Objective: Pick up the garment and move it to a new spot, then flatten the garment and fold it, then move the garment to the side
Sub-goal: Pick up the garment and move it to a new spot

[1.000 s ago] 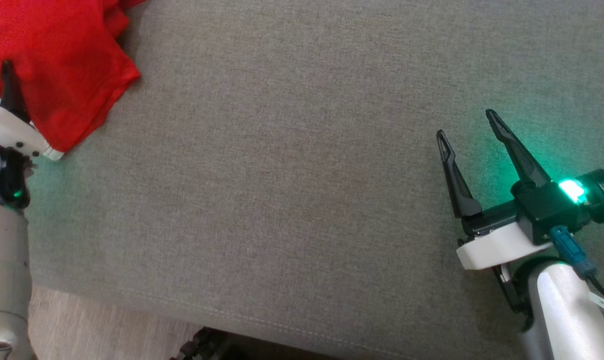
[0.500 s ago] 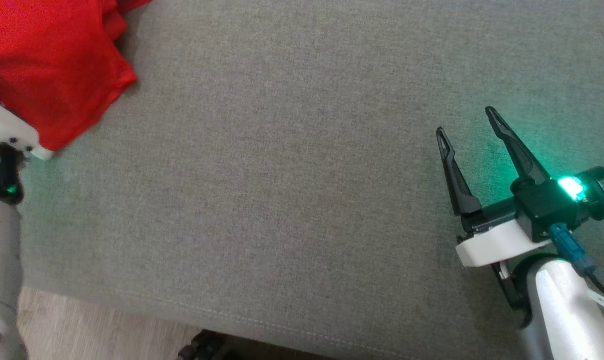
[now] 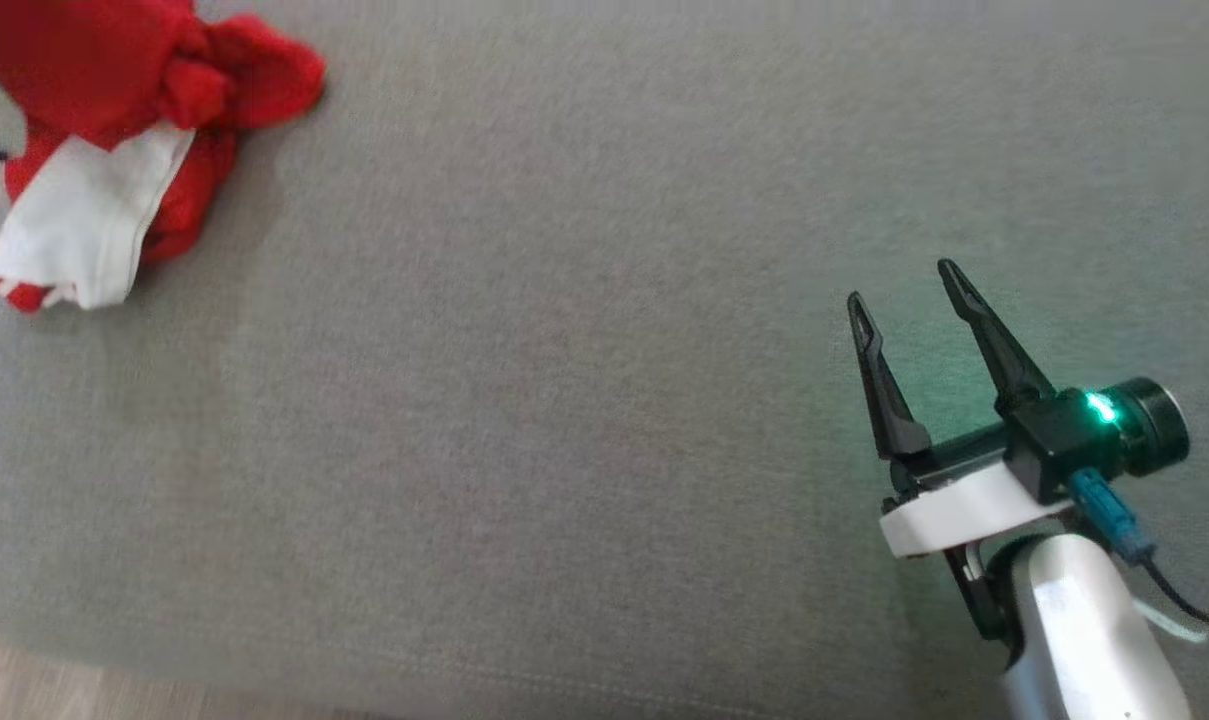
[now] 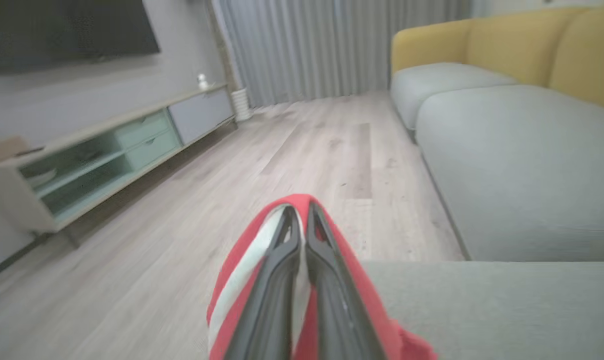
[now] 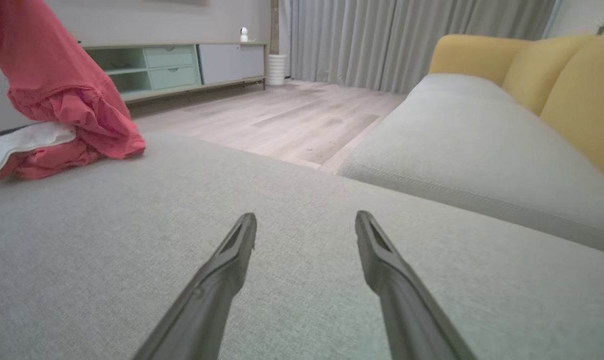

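Head view: my right tool [image 3: 901, 285] sits low over the grey cushion [image 3: 564, 400], fingers spread with nothing between them. The red and white garment [image 3: 94, 90] is bunched well off to its left.

Left wrist view: my left tool [image 4: 302, 210] is pressed together, pinching a fold of the garment [image 4: 242, 260] that wraps both fingers. Wooden floor [image 4: 182, 200] lies beyond the tips.

Right wrist view: the garment [image 5: 67, 95] hangs ahead and to the left of the spread right tool [image 5: 305, 217], its lower folds resting on the cushion [image 5: 132, 225].
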{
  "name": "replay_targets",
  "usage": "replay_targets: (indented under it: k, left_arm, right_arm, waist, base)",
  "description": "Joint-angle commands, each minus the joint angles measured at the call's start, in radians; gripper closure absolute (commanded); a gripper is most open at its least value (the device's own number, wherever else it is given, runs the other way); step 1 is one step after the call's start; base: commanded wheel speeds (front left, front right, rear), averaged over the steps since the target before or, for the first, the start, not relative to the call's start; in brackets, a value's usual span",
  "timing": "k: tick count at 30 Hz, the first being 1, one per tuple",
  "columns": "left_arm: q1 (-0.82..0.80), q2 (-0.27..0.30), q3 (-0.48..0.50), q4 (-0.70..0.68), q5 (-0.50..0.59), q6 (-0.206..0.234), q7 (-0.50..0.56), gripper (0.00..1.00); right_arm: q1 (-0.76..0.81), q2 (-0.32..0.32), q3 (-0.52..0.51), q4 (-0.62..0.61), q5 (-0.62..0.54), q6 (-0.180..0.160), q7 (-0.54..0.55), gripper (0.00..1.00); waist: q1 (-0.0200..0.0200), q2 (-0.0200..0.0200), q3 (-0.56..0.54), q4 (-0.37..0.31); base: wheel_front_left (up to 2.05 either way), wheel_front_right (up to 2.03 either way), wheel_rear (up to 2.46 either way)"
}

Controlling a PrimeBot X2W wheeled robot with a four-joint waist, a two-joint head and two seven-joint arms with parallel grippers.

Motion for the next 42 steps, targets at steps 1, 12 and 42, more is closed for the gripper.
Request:
replay_targets:
  k: [1, 12, 42]
  left_arm:
    - [-0.048, 0.065, -0.003, -0.066, 0.006, 0.002, 0.016, 1.00]
    - [-0.041, -0.018, -0.147, -0.343, -0.032, 0.003, 0.164, 1.00]
    - [0.338, -0.153, -0.192, -0.172, -0.132, 0.103, 0.027, 0.00]
  right_arm:
    - [-0.004, 0.015, 0.020, -0.016, 0.014, 0.008, -0.019, 0.00]
    - [0.045, 0.018, 0.000, 0.072, 0.121, 0.008, -0.085, 0.00]
    - [0.004, 0.018, 0.000, 0.123, 0.162, 0.008, -0.134, 0.00]
  waist:
    - [0.0001, 0.0000, -0.083, -0.065]
    - [0.0001, 0.0000, -0.222, -0.240]
    - [0.0001, 0.0000, -0.101, -0.367]
  base:
    - [0.00, 0.00, 0.00]
    - [0.00, 0.00, 0.00]
    - [0.00, 0.00, 0.00]
